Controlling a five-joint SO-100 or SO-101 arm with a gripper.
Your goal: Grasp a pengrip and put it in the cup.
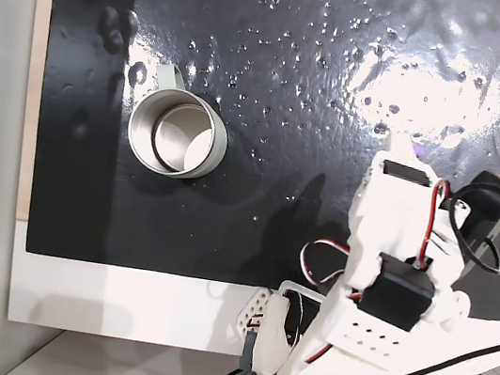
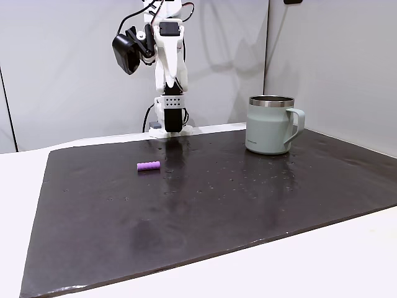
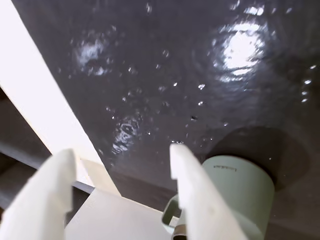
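Note:
The silvery-grey cup point(image 1: 177, 138) stands upright on the black mat, with its handle tab toward the back in this fixed view. It is also in the other fixed view as the cup point(image 2: 270, 124), at the right. The purple pengrip point(image 2: 148, 166) lies on the mat, left of the arm's base and far from the cup. A speck of the pengrip point(image 1: 417, 152) peeks out past the raised arm point(image 1: 390, 267). In the wrist view my gripper point(image 3: 122, 157) is open, high above the mat, with nothing between its white fingers point(image 3: 190, 190). The cup point(image 3: 245, 195) sits behind the right one.
The black mat point(image 2: 217, 205) is glossy and dotted with small bumps or droplets. It lies on a white table whose edge point(image 1: 118, 300) runs by the arm's base point(image 2: 170, 121). Grey walls stand behind the arm.

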